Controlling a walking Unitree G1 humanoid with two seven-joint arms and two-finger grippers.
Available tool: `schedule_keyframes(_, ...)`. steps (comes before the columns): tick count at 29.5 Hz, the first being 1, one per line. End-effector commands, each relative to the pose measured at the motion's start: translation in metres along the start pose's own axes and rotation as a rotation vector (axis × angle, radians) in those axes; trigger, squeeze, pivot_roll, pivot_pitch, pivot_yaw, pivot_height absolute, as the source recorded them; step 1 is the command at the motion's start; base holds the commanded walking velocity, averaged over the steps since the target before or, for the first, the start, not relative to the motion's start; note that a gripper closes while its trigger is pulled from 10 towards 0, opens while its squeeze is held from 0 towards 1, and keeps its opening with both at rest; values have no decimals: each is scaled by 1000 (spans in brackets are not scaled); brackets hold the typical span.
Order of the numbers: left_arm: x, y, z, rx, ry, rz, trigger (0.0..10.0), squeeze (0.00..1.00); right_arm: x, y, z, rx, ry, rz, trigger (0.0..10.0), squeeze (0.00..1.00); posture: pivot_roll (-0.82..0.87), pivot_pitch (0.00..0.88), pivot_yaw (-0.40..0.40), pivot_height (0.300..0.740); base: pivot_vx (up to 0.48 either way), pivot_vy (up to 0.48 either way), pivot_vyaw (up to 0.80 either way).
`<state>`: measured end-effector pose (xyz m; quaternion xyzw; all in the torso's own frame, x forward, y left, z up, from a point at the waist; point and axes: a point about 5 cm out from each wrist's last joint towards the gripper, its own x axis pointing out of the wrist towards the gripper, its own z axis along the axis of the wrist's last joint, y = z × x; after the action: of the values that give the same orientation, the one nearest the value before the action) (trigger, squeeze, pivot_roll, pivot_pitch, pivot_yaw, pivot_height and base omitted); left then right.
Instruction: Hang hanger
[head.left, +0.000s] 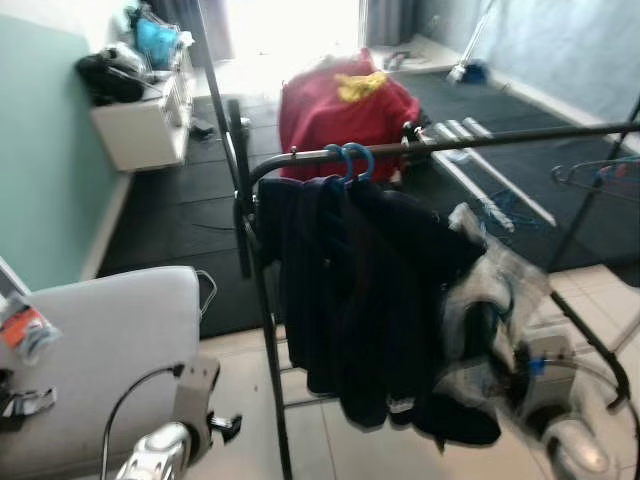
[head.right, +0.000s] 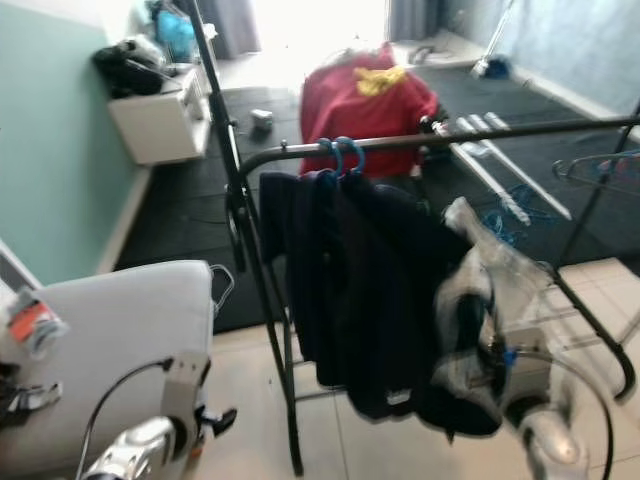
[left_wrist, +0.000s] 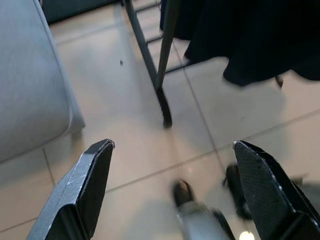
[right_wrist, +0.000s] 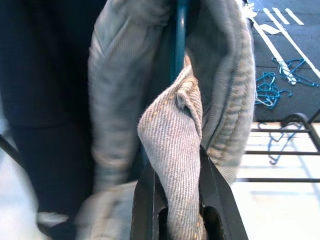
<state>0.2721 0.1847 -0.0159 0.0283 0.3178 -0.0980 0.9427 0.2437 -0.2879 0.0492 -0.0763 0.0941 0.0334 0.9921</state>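
A black clothes rail (head.left: 480, 140) crosses the scene, with dark navy garments (head.left: 350, 290) hung from blue hanger hooks (head.left: 350, 160) near its left end. Low on the right, beside those garments, my right gripper (right_wrist: 179, 167) is shut on a grey ribbed garment (right_wrist: 175, 140) draped on a teal hanger (right_wrist: 179, 40). That grey garment (head.left: 490, 300) looks blurred and sits below the rail. My left gripper (left_wrist: 173, 145) hangs open over the tiled floor, holding nothing, with its arm (head.left: 160, 450) at the bottom left.
A grey cushioned seat (head.left: 100, 350) stands at the left. The rack's leg (left_wrist: 160, 95) rests on the tiles. Behind the rack lie a red heap (head.left: 345, 110), a white shelf (head.left: 145, 125) and loose blue hangers (right_wrist: 272, 87) on black matting. The rack's other end stands at the right.
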Motion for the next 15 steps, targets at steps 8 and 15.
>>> schedule_keyframes(8, -1, 0, -6, 11, 33, -7, 10000, 0, 4, 1, 33, 2, -67, -28, 10000, 0, -92, 57, 7, 740, 0, -438, 0)
schedule_keyframes(15, -2, 0, -7, 15, 41, -12, 10000, 0, -4, -4, 34, 24, -52, -49, 10000, 0, -96, 53, 7, 740, 0, -436, 0)
